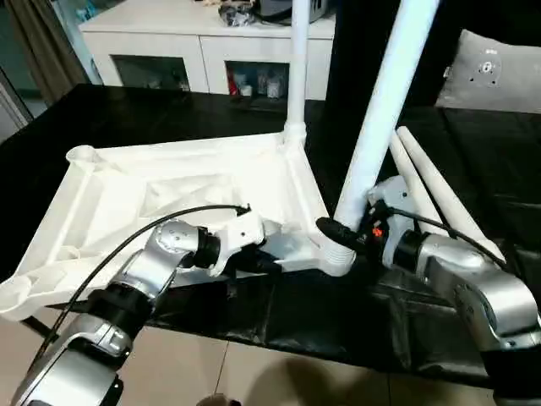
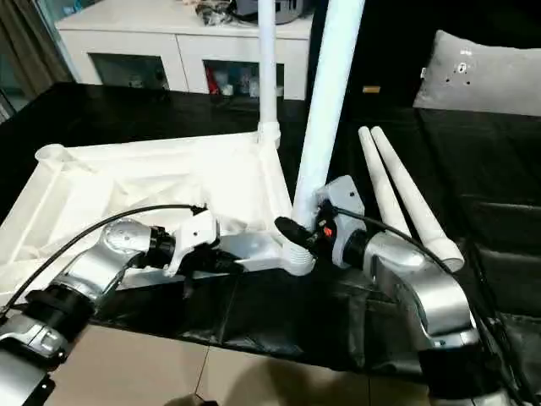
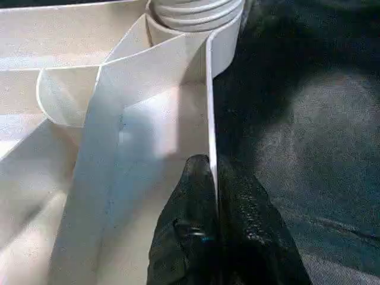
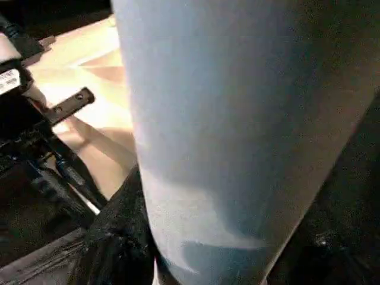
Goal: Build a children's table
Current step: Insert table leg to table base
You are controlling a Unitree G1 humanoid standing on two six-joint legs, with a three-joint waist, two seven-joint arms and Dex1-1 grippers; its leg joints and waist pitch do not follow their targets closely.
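A large work surface [image 1: 169, 110] covered in black, slightly glossy and wrinkled material fills most of the scene, its near edge ending above a pale tiled floor [image 1: 254, 372]. On it the children's table top [image 1: 169, 199] lies upside down, ribbed underside facing up, with an empty round socket [image 1: 82, 155] at its far left corner. One white leg [image 1: 297, 63] stands upright in the far corner socket, and a second leg [image 1: 385, 110] rises at a slight lean from the near right corner socket [image 1: 336, 254]. Two more loose legs [image 1: 431, 190] lie side by side on the black cover just to the right of the top, touching each other. The left gripper [image 3: 214, 196] is pinched nearly shut on the thin near rim wall [image 3: 209, 101] of the table top, one black finger on each side of it. The right gripper [image 1: 338, 230] holds the leaning leg just above its socket, its fingers spread around the leg's base. Beyond the work surface stands a white cabinet [image 1: 203, 51] with glass doors, small items on the shelf behind them and some dark clutter on its top. A grey cushion [image 1: 499, 72] rests at the far right, and a curtain [image 1: 38, 38] hangs at the far left.
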